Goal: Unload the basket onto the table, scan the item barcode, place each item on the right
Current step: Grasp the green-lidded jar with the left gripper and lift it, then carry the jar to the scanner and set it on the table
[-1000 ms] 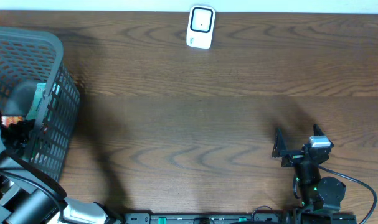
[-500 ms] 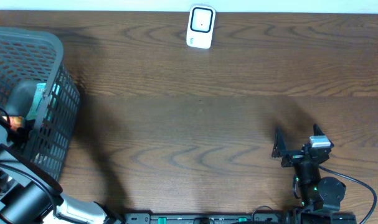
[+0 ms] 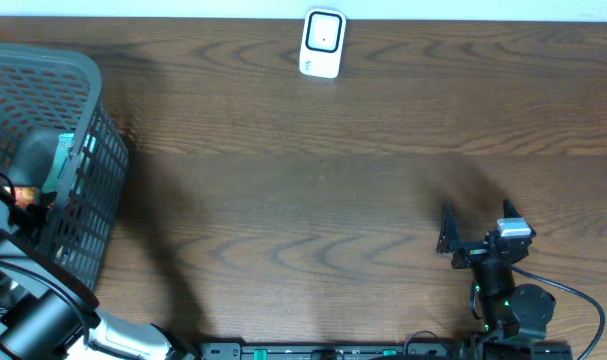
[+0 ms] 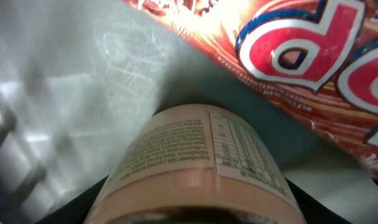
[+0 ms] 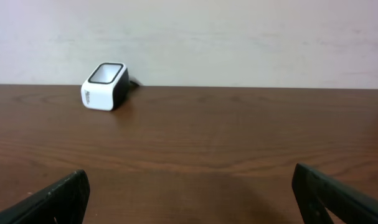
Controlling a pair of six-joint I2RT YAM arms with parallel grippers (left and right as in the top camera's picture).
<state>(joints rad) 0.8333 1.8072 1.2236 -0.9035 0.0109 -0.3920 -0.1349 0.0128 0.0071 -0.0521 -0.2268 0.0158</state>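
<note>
left wrist view: a bottle (image 4: 195, 163) is seen in the basket (image 3: 53, 62), right before the left gripper (image 3: 31, 203), whose closure cannot be told. the right gripper (image 5: 190, 179) is held apart. picking is judged underway; a firm clamp and lift to the scanner (image 3: 322, 43) are needed.

Bottle (image 4: 201, 155) base cut off, label txt blurry; snack bag (image 4: 313, 68) cropped.

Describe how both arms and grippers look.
Right arm: black, chunky joints, small green lights, a silver-grey block at the wrist, a thin black cable looping off to its side. Right gripper: two flat black fingers. Left arm: black tube links, a pale grey segment, black cables.
</note>
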